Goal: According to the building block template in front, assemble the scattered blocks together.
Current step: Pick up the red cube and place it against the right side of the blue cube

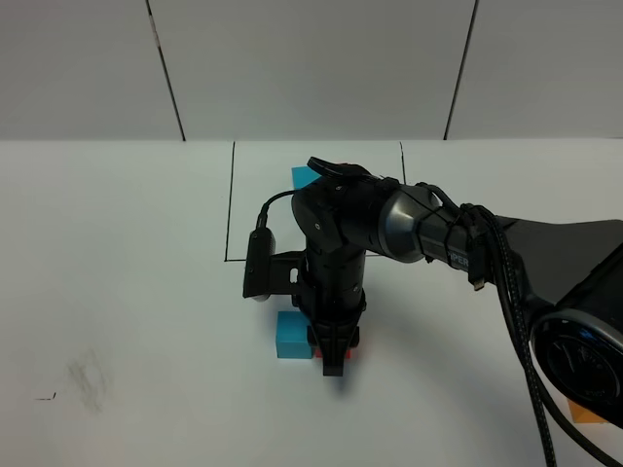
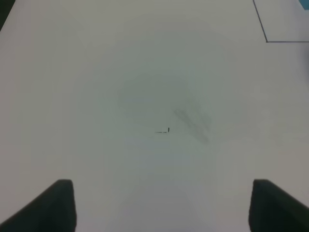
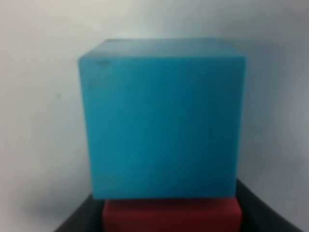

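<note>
Here, on the white tabletop (image 1: 117, 292) under a grey panelled wall (image 1: 311, 68), the right gripper (image 1: 334, 368), jaws a cube's width apart, sits at a matte red cube (image 3: 171, 215) touching a matte blue cube (image 1: 290, 336); the left gripper (image 2: 161, 183) stands wide.

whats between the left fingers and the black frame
Bare table with only a grey smudge and a tiny black mark, as the left wrist view shows.

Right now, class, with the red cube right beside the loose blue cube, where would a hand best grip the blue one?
Come down from above and pinch the blue cube across its near and far faces in the high view. Those flat, parallel sides look free, while the red cube, in the right hand, blocks the side facing it.
</note>
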Tool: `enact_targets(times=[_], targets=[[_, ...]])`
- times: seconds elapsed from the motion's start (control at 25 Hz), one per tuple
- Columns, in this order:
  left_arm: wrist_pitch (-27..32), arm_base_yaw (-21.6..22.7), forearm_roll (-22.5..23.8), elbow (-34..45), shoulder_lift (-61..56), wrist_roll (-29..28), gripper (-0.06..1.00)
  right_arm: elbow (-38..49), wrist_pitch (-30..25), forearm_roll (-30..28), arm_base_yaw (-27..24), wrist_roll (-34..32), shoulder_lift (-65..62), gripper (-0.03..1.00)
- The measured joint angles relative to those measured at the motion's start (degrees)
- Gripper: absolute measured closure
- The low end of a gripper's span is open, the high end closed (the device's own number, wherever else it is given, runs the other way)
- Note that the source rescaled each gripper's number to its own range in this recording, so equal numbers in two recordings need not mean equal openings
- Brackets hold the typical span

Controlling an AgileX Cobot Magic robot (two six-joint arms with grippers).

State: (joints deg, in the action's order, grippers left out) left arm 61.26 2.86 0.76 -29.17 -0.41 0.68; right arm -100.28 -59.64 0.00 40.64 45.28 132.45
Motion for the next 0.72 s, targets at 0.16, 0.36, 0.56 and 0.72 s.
enact_targets(times=[0.16, 0.36, 0.56, 0.72], targets=[[0.0, 0.0, 0.19, 0.0, 0.0, 0.0, 0.1, -0.06, -0.4, 0.0, 0.0, -0.05, 0.0, 0.97], [0.0, 0.0, 0.83, 0.0, 0.0, 0.0, 0.1, -0.06, -0.57, 0.48, 0.0, -0.05, 0.0, 0.97], [0.0, 0.0, 1.06, 0.0, 0.0, 0.0, 0.1, -0.06, -0.59, 0.53, 0.0, -0.05, 0.0, 0.97], [0.0, 0.0, 1.06, 0.0, 0.0, 0.0, 0.1, -0.06, -0.06, 0.53, 0.18, -0.17, 0.0, 0.97]])
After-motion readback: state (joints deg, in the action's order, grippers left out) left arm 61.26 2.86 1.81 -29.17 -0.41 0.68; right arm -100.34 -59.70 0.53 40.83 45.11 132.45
